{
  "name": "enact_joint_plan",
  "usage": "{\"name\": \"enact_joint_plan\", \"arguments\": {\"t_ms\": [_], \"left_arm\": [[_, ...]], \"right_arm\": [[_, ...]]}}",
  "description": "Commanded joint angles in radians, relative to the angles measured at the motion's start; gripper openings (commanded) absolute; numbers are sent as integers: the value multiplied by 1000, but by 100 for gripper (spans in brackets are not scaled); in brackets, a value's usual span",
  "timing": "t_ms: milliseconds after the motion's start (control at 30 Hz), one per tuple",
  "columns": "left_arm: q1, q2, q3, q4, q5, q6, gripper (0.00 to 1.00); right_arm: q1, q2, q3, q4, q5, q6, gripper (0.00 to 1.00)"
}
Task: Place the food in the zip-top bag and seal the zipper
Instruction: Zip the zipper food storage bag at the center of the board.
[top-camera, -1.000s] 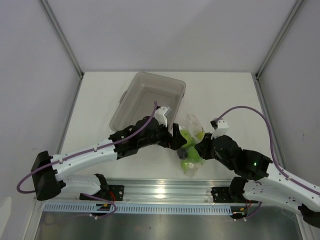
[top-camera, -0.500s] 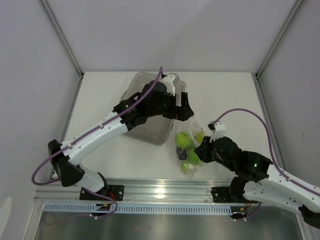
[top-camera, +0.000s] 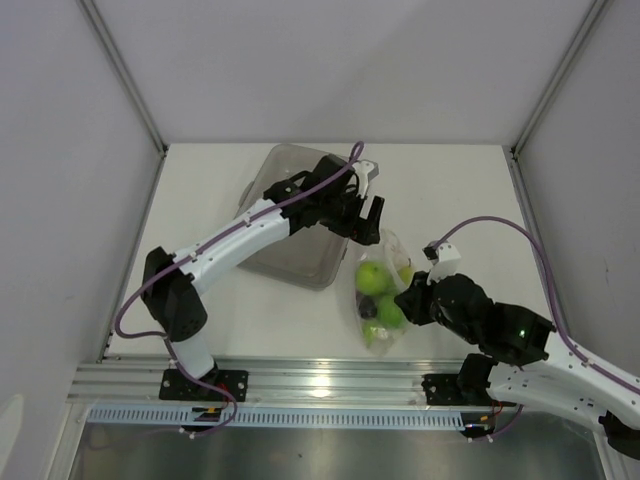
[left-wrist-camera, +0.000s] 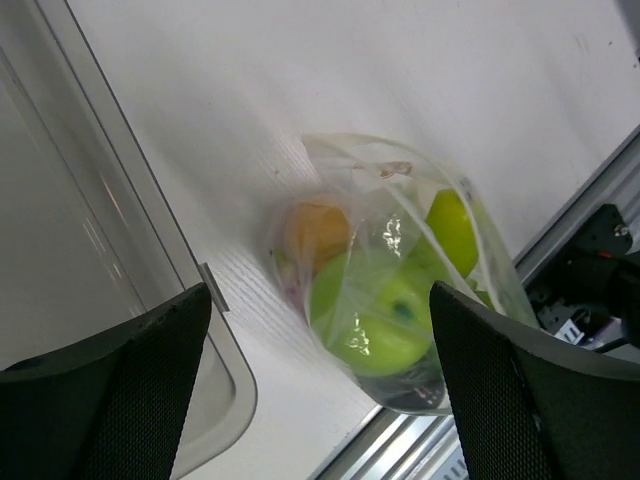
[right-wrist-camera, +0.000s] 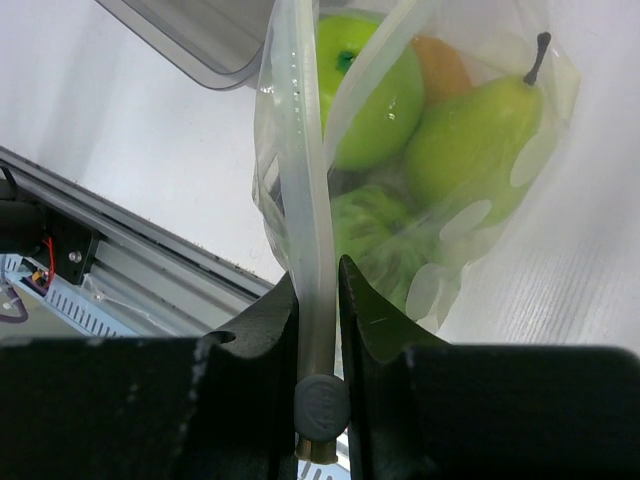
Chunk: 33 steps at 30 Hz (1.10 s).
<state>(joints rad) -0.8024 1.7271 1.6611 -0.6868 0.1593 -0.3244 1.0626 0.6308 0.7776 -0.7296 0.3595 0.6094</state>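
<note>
The right tool (right-wrist-camera: 318, 290) is pinching the zipper (right-wrist-camera: 300, 150) strip of the bag (top-camera: 381, 295), anchoring it for sealing. The bag is lying on the worktop (top-camera: 450, 190) beside the tray (top-camera: 285, 200) (food (left-wrist-camera: 375, 320) inside). The left tool (top-camera: 368, 222) is hovering wide open above, holding nothing.

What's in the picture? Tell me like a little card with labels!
bag: clear, lying on the table near the front edge
inside bag: green apple, pear, orange fruit
left claw: open, empty, by the bag's far end
right claw: shut on the zipper
tray: grey, left of the bag
</note>
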Motion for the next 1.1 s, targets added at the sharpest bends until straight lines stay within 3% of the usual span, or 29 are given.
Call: {"name": "enact_joint_plan", "arguments": {"t_ms": [0,67,167,367,533,833,1067], "left_arm": [[35,38,45,-8,77,108,91],[52,49,36,21,178,113,86],[57,69,54,46,279,116,87],[62,135,120,44,330,79,91],[60,241,232,-22,410,73,88],[54,258,157,-42,332,113,84],[54,275,154,-37,345,124,63]], "right_arm": [[-3,0,48,21,7,0,1],[-1,13,46,13,7,0,1],[-3,20,43,15,-1,1,1],[-1,27,35,33,-16,1,1],[0,35,34,36,-17,0,1],[-1,33,31,52,-21,-2,1],[-1,30,22,56,-17,1,1]]}}
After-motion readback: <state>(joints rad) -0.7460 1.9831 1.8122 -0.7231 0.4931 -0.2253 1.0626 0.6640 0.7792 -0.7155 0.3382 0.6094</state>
